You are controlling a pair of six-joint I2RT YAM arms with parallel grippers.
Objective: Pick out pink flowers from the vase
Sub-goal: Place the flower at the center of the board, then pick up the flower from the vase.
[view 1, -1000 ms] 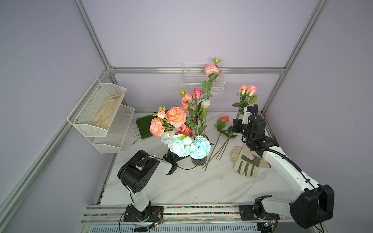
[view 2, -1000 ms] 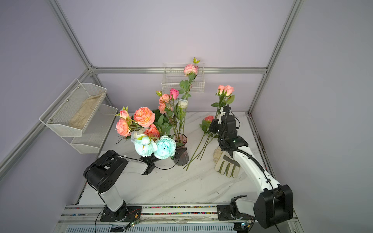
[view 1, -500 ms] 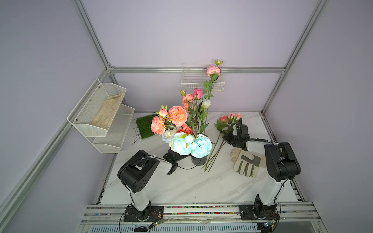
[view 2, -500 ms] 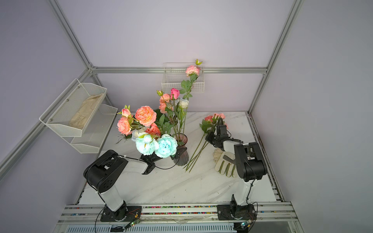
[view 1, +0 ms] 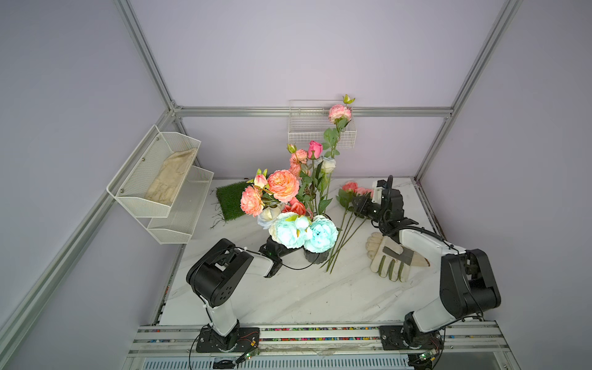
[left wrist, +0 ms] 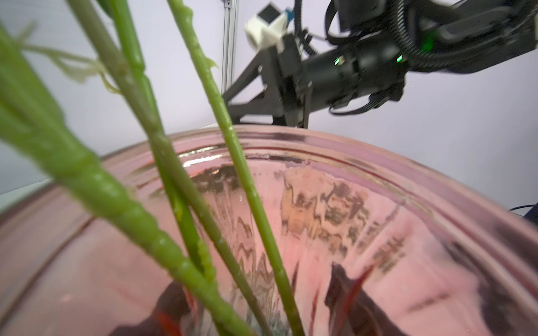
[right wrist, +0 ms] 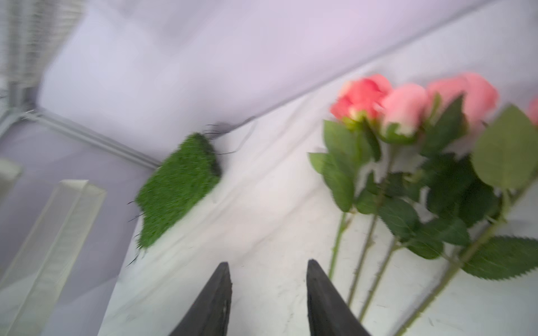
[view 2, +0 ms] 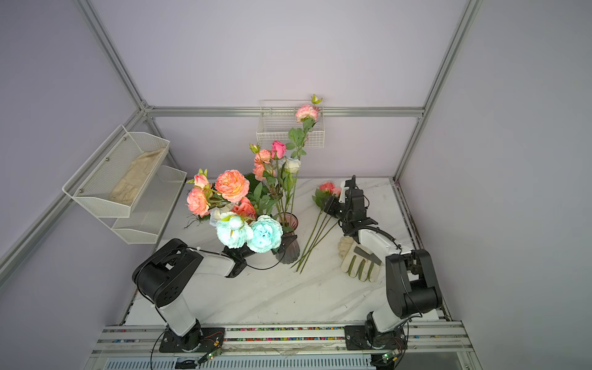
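The vase (view 2: 290, 235) stands mid-table, its pink rim (left wrist: 378, 163) filling the left wrist view. My left gripper (view 2: 284, 246) is shut on the vase, and its dark fingers (left wrist: 346, 293) show through the glass. Pink flowers still stand in the vase: a peach peony (view 1: 283, 185), a magenta rose (view 1: 315, 149) and a tall pink bloom (view 1: 340, 112). Other pink flowers (view 1: 350, 186) (right wrist: 407, 104) lie flat on the table right of the vase. My right gripper (right wrist: 267, 263) (view 1: 357, 205) hovers open beside their stems, with nothing between its fingers.
Pale blue peonies (view 1: 290, 232) and a white rose (view 1: 328, 165) share the vase. A work glove (view 1: 389, 256) lies under my right forearm. A grass patch (view 1: 229, 200) sits at the back left. White mesh shelves (view 1: 153, 179) and a wire basket (view 1: 307, 128) hang on the walls.
My right gripper came down from mid-air with a pair of pink roses, laid them beside the others on the table and opened. The left gripper stayed at the vase.
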